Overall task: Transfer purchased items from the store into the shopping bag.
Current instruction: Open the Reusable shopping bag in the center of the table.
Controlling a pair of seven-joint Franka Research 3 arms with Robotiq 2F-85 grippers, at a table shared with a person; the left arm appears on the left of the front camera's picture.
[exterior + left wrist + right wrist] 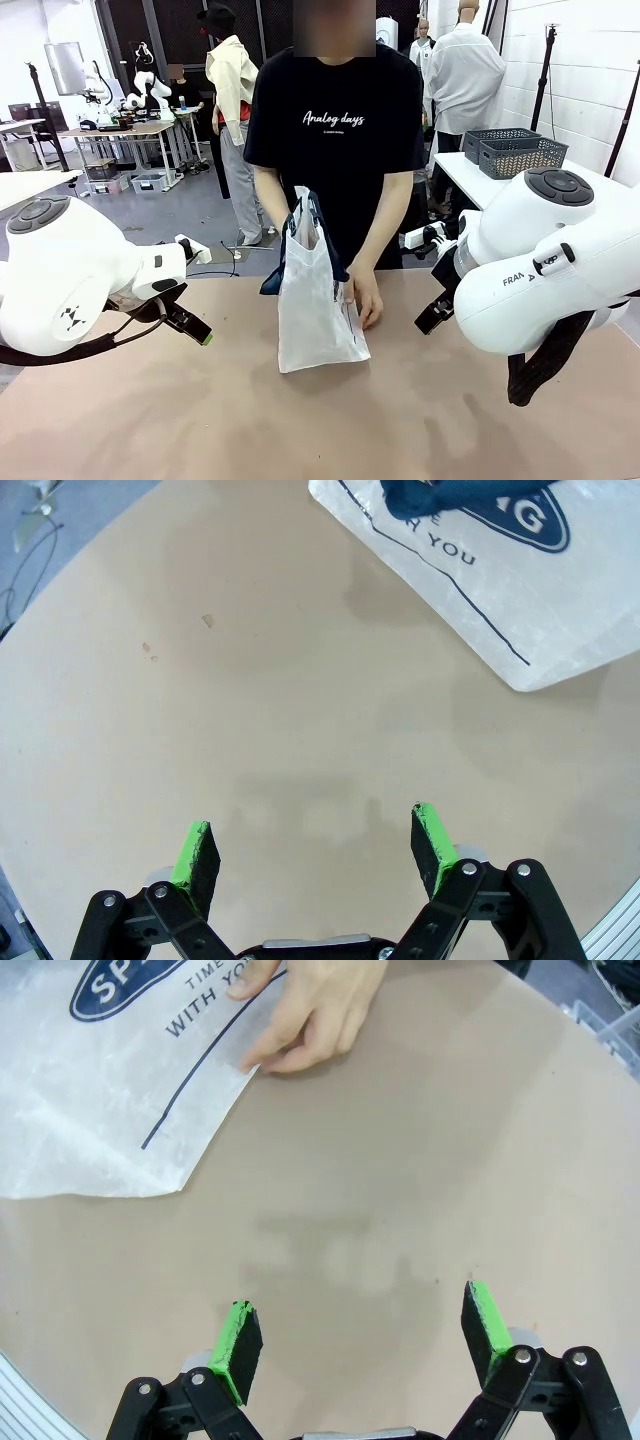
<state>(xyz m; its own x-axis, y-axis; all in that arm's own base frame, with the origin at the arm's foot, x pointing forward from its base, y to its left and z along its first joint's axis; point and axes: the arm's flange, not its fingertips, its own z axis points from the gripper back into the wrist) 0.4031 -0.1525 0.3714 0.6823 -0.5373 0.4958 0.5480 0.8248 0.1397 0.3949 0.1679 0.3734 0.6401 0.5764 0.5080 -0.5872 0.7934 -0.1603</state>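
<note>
Grey floor (200, 212), white wall (585, 70), cluttered tables (135, 129)

You get bright, even overhead light on the matte tabletop (430, 420). Soft, faint shadows lie on it just ahead of the left gripper (312, 825) and the right gripper (360, 1302). Both wrist views bow the tabletop's edge at the corners. Print on the shopping bag (480, 590) reads sharp.

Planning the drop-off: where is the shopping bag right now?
In the front view the shopping bag sits at the middle of the table, just before the person, whose hand rests on its right edge.
</note>
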